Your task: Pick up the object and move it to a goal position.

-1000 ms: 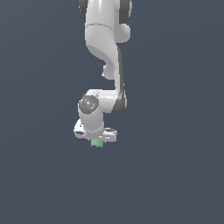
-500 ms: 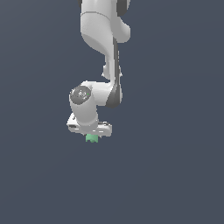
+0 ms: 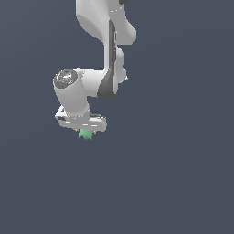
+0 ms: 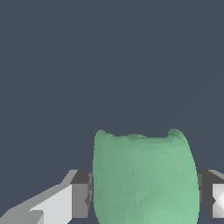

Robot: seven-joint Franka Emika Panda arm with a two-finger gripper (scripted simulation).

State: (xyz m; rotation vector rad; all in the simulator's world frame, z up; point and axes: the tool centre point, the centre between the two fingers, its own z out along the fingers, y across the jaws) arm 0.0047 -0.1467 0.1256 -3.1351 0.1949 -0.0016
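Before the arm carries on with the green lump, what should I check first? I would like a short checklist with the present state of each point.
1. Green lump sits between the two fingers: ok, the wrist view shows one finger on each side.
2. Tool shut on the lump: ok, both fingers look pressed to its sides.
3. Lump lifted off the ground: cannot tell, the floor is plain and no shadow shows.
4. Lump seated deep enough: cannot tell, the exterior view shows only its lower part below the tool.
5. Goal position known: not ok, no marker shows in either view.
6. Path free of obstacles: ok, nothing else shows near the arm.
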